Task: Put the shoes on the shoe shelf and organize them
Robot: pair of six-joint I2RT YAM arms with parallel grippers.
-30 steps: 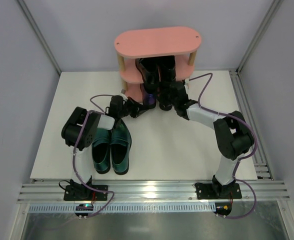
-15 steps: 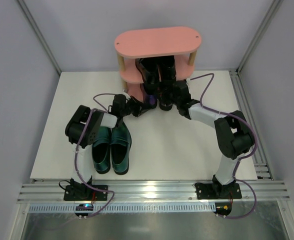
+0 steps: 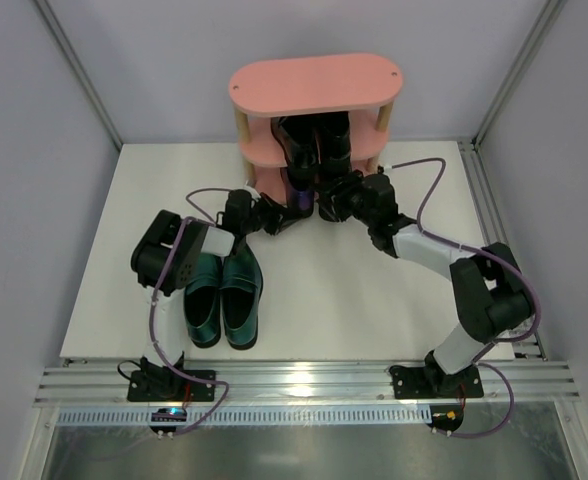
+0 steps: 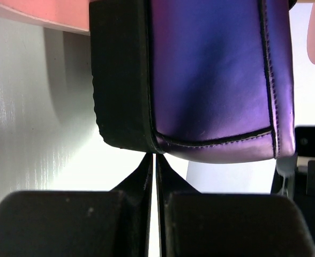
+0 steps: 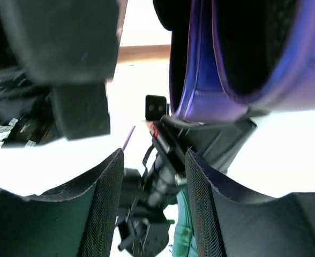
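White table (image 3: 354, 300), grey walls.
Shelf (image 3: 314, 85): back centre.
Black pair (image 3: 319, 140): on the middle tier, done.
Purple shoe (image 4: 216, 80): at the bottom tier, heel toward the arms, long axis running into the shelf; seemingly near seated.
Teal pair (image 3: 222, 300): on the table by the left arm, side by side, long axes near-to-far; not yet shelved.
Left gripper (image 4: 152, 158): closed, empty, just behind the purple heel.
Right gripper (image 5: 153, 160): fingers apart, empty.

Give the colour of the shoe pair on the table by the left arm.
The glossy pointed-toe loafers are metallic teal-green; the top external view shows it best.
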